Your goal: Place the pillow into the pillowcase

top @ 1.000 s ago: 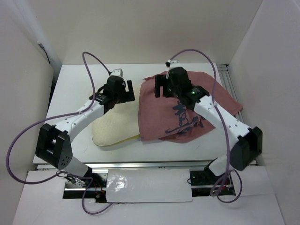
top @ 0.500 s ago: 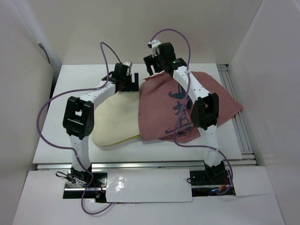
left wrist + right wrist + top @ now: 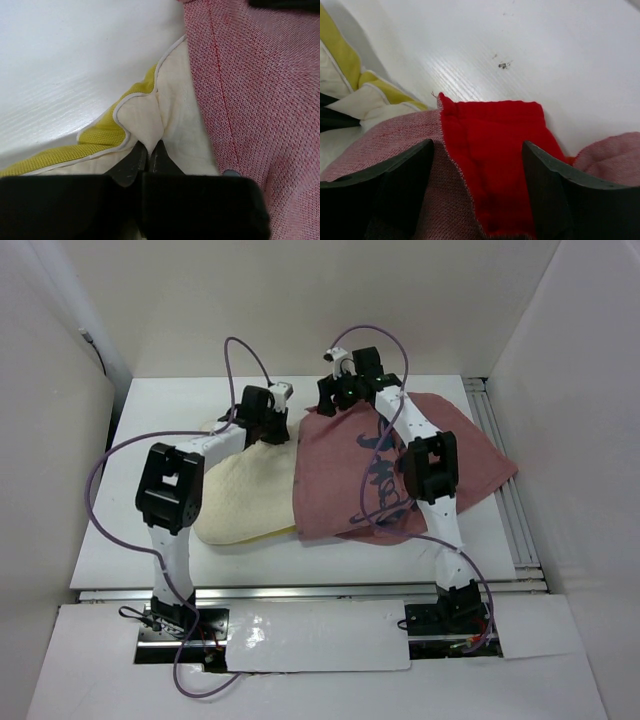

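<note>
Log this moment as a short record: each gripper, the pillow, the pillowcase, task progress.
left gripper: shut, pinching fabric at the far edge of the pillow
right gripper: open, jaws either side of the turned-back red edge of the pillowcase
pillow: flat on the table, its right edge overlapped by the pillowcase
pillowcase: spread pink side up, dark marks showing
progress: most of the pillow lies outside the pillowcase

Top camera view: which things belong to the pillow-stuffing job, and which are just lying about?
Job: pillow; pillowcase; left gripper, pinching the pillow's far edge; right gripper, open astride the pillowcase edge.
Lying about: glossy white sheet at the near edge.
</note>
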Robot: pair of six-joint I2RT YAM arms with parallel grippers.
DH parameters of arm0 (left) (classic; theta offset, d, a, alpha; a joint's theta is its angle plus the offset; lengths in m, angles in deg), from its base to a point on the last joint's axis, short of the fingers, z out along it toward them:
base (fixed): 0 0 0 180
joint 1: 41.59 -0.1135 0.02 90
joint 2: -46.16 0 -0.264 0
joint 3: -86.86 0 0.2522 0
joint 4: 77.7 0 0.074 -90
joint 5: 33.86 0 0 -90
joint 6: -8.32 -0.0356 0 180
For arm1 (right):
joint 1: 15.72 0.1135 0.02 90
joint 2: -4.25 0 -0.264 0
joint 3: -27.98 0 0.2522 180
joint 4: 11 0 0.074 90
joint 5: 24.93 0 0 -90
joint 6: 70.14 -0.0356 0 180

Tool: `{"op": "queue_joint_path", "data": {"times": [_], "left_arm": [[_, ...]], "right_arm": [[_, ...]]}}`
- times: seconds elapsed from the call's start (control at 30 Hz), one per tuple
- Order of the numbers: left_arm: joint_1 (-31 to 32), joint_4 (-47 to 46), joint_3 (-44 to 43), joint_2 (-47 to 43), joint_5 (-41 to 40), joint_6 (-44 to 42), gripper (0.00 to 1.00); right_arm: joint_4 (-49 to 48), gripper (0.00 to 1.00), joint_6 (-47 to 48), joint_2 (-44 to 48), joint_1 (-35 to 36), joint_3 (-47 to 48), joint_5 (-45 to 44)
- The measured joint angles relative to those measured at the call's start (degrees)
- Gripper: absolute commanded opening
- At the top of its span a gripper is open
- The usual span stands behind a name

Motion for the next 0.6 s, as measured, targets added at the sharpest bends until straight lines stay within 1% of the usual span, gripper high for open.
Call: {"op": "queue_joint_path", "data": {"times": [0.07,0.1,0.17,0.2,0.27,0.33,0.47,0.6], "left_arm": [[0.02,-4.39,4.28,-2.21,-0.17,-0.46,0.00],[0.02,-7.28,7.50,-4.11,-0.42,-0.74,0.00],[0.04,-11.06,12.79,-8.02,-1.03,-1.01,0.00],[0.07,-13.09,16.26,-10.82,-1.60,-1.31,0.00],[0.28,-14.38,20.92,-15.34,-2.60,-2.38,0.00],[0.57,-14.91,24.41,-19.39,-3.39,-3.21,0.00],[1.88,-15.98,28.37,-25.31,-4.28,-5.42,0.00],[3.28,-17.49,31.89,-30.18,-4.33,-7.02,0.00]], "right_arm": [[0.07,0.78,0.35,-1.25,0.02,0.00,1.16],[0.00,0.75,0.57,-1.77,0.02,0.00,1.66],[-0.02,0.64,1.01,-1.88,0.02,0.00,2.38],[-0.15,0.43,1.09,-1.88,0.02,0.00,2.78],[-0.61,0.20,1.53,-1.77,0.02,-0.02,3.72],[-1.44,0.00,1.49,-1.44,0.09,-0.92,4.59],[-3.48,0.00,0.92,2.27,0.13,-7.15,6.34],[-4.92,0.00,0.48,8.98,0.39,-13.90,8.04]]}}
